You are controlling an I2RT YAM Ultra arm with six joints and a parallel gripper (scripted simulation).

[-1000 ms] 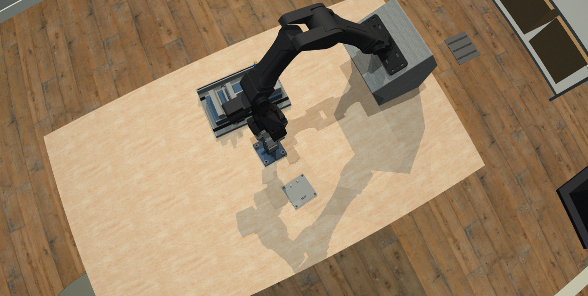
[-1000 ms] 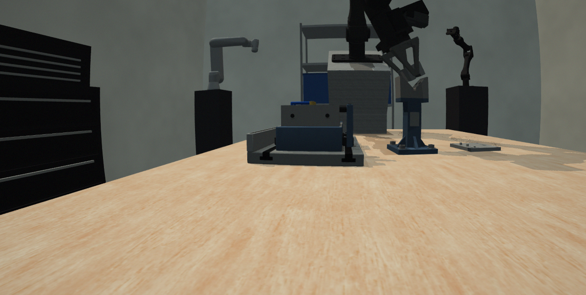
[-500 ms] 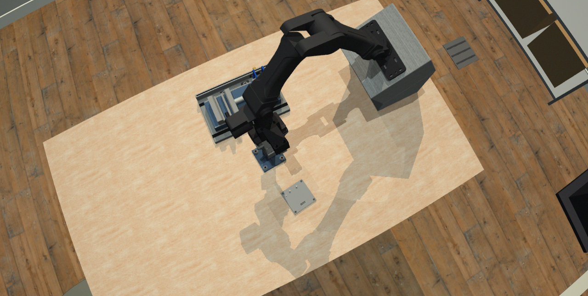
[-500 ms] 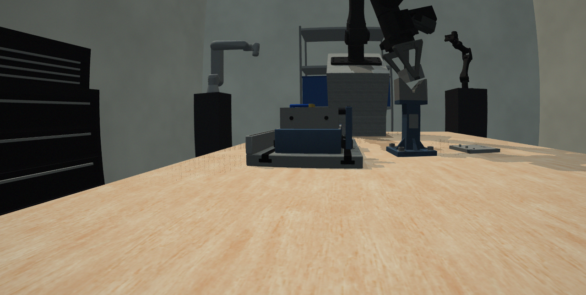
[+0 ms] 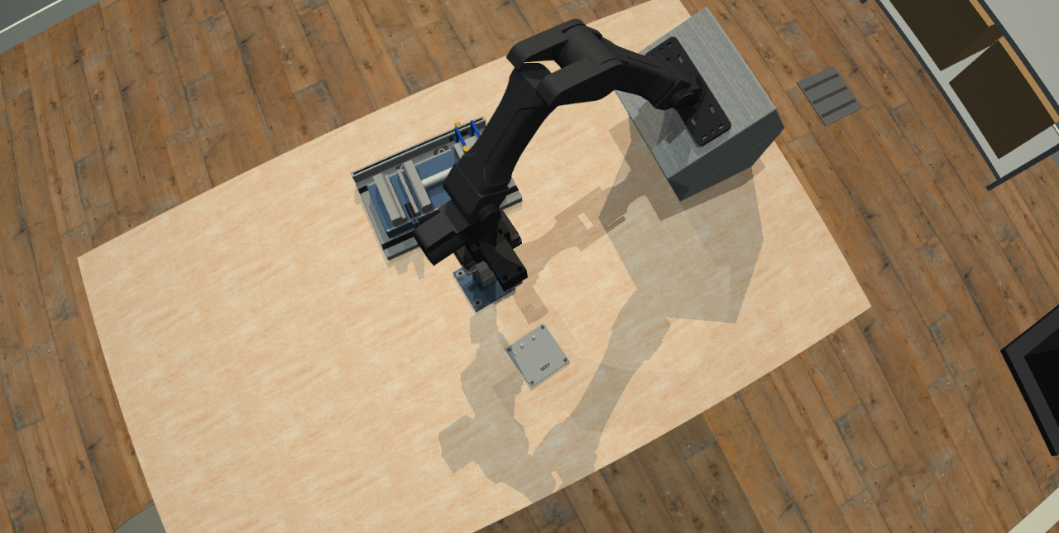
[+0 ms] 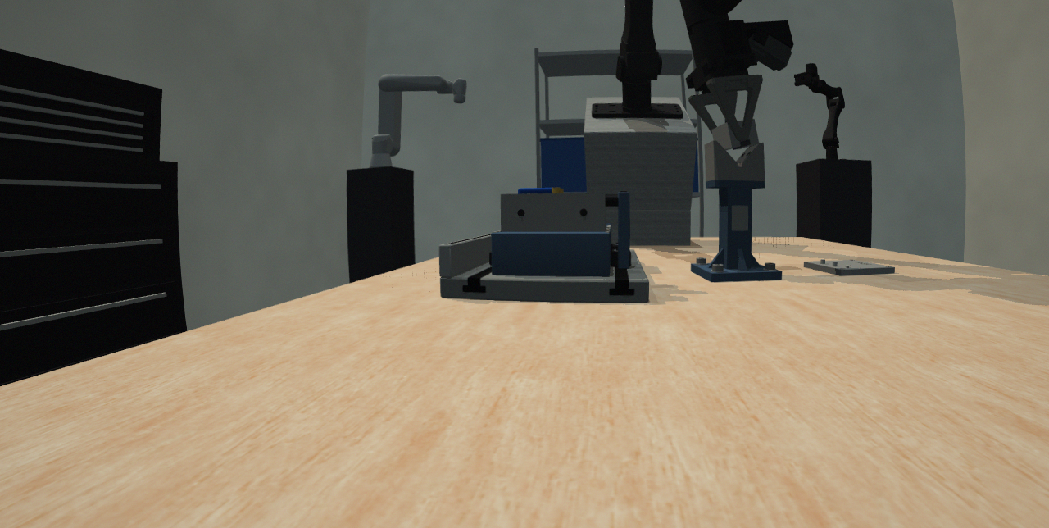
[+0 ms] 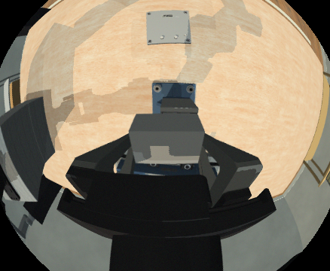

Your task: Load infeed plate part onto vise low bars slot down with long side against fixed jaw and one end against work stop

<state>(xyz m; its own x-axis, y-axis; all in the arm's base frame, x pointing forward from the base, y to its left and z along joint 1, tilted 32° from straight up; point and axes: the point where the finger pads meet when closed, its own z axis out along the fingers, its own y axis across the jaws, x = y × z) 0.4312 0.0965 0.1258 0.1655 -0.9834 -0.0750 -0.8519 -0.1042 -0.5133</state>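
My gripper (image 7: 167, 150) (image 6: 741, 134) is shut on the part (image 7: 166, 141), a grey block that spans the fingers. It holds the part tilted at the V-block (image 6: 719, 169) (image 7: 180, 103) on its blue stand; whether the part touches the groove is unclear. The milled slot is not visible. The vise (image 6: 550, 253) stands open, with its fixed jaw (image 5: 386, 198) and moving jaw (image 5: 416, 186) apart. The arm hides part of the vise in the top view, and I cannot make out the work stop clearly. The infeed plate (image 5: 538, 357) (image 6: 851, 267) (image 7: 169, 26) bears no part.
The stand's bolted base (image 5: 477, 299) (image 6: 735, 274) lies between the vise and the infeed plate. Blue air fittings (image 5: 474, 129) (image 6: 535, 190) stick up at the vise. The arm's grey pedestal (image 5: 718, 78) (image 6: 638, 172) stands at one end of the table.
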